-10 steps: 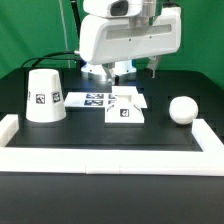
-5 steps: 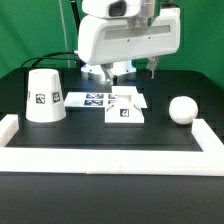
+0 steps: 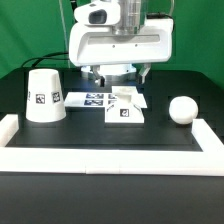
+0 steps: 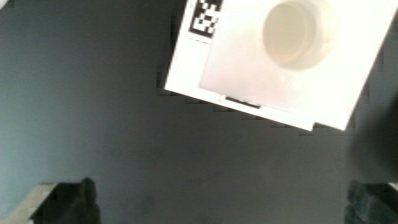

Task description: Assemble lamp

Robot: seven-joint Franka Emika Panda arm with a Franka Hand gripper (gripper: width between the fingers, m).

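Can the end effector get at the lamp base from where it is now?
Probably yes. The end effector hangs open above the base with nothing between them, though a little off its centre. The shade and bulb stand well off to either side.

The exterior view sits on the near side of the desk (image 3: 100, 135), slightly above, facing the arm (image 3: 118, 40) at the far side, wide enough for the whole desk. The wrist view looks down, close over the base (image 4: 267, 75), which both views show
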